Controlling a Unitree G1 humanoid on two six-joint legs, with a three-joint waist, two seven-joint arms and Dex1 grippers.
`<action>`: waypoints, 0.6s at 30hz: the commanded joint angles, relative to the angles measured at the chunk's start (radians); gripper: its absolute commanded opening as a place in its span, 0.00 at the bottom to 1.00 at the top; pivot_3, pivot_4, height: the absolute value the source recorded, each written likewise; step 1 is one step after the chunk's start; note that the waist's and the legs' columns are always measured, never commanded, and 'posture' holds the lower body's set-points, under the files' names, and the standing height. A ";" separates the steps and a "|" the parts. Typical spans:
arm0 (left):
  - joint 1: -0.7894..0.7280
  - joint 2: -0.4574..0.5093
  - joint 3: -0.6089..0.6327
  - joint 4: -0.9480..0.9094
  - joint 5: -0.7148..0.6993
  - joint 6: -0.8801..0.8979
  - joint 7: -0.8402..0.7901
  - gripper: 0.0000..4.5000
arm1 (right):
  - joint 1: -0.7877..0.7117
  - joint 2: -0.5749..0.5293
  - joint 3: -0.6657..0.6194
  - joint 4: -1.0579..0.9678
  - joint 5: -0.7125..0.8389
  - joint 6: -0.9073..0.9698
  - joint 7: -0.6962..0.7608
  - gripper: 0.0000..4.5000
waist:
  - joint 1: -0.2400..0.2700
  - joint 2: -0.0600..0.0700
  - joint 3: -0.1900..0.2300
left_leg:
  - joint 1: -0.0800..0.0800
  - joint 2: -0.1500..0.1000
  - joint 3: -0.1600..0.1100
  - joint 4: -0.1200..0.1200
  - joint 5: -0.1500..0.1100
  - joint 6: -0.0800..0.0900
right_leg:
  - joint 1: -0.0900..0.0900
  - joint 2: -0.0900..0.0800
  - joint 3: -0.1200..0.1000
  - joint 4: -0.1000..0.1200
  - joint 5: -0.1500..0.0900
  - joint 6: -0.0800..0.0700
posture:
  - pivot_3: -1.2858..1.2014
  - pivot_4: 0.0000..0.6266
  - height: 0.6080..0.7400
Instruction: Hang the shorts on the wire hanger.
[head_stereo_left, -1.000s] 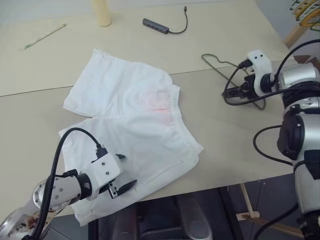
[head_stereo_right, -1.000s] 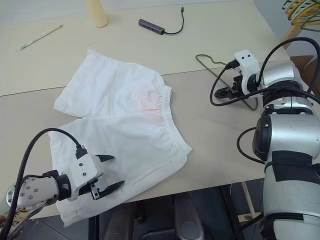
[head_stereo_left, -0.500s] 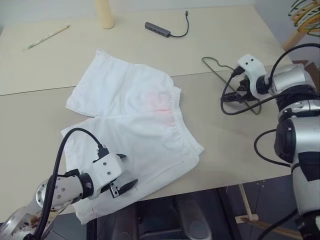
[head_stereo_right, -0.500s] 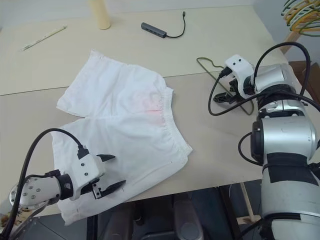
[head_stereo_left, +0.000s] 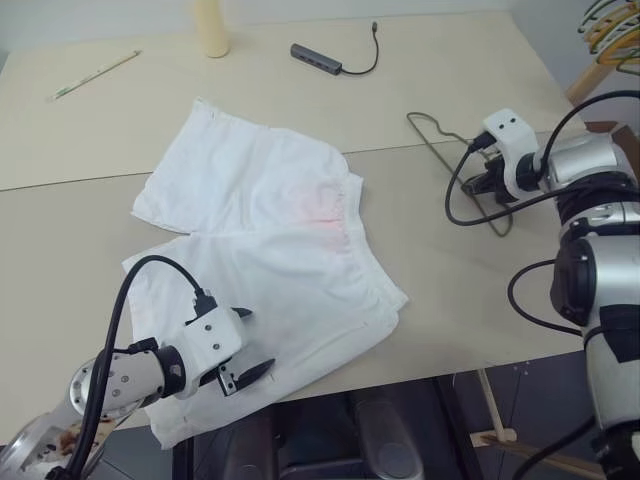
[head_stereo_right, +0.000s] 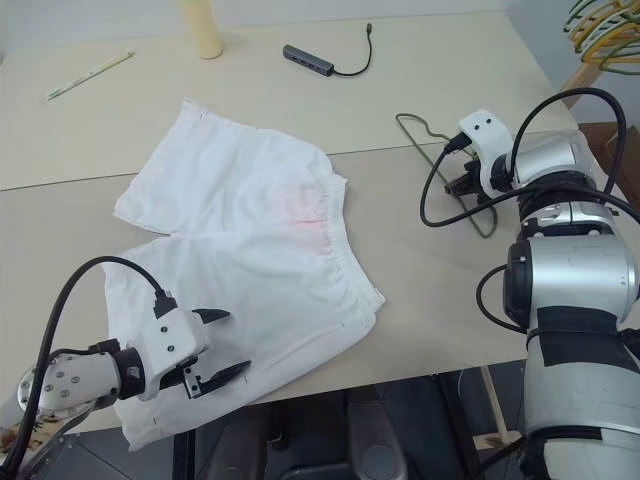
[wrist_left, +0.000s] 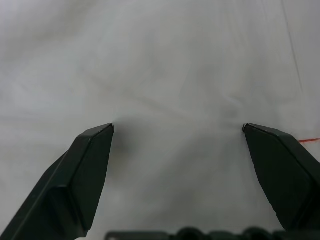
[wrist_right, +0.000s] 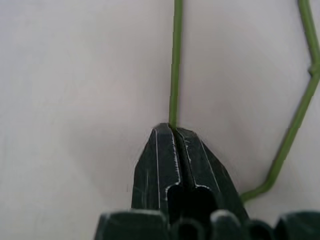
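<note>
Shorts (head_stereo_left: 262, 250) are lying flat well left of the wire hanger (head_stereo_left: 455, 160), whose thin wire the right gripper (wrist_right: 172, 131) is pinching fully closed and risking slipping, while the left gripper (wrist_left: 177, 131) is hovering wide open over the fabric.

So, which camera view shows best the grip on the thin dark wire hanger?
The right wrist view: the right gripper is shut on one wire of the thin dark wire hanger. In the eye views the hanger lies on the beige table, partly hidden behind that gripper.
</note>
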 joint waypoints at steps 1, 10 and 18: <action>0.021 0.012 -0.003 0.030 0.035 0.018 0.003 1.00 | 0.031 -0.019 0.004 0.021 -0.009 0.036 -0.013 0.01 | 0.000 0.000 -0.001 | 0.000 0.000 0.000 0.000 0.000 0.000 | 0.000 0.000 0.000 0.000 0.000 0.000 | 0.48 0.53 1.00; -0.059 0.015 -0.051 0.098 0.070 -0.022 -0.003 1.00 | -0.050 -0.024 -0.049 0.005 0.034 0.005 -0.056 0.01 | 0.001 0.003 -0.017 | -0.003 -0.001 -0.001 0.000 0.001 -0.001 | -0.002 0.000 0.000 0.000 0.000 0.000 | 0.48 0.41 1.00; -0.210 -0.033 -0.063 0.251 0.041 -0.085 -0.046 1.00 | -0.135 -0.049 -0.069 -0.026 0.066 -0.040 0.022 0.01 | -0.009 0.010 -0.059 | -0.007 -0.001 0.002 0.000 0.003 -0.005 | -0.005 0.000 -0.002 0.001 0.002 0.001 | 0.47 0.25 1.00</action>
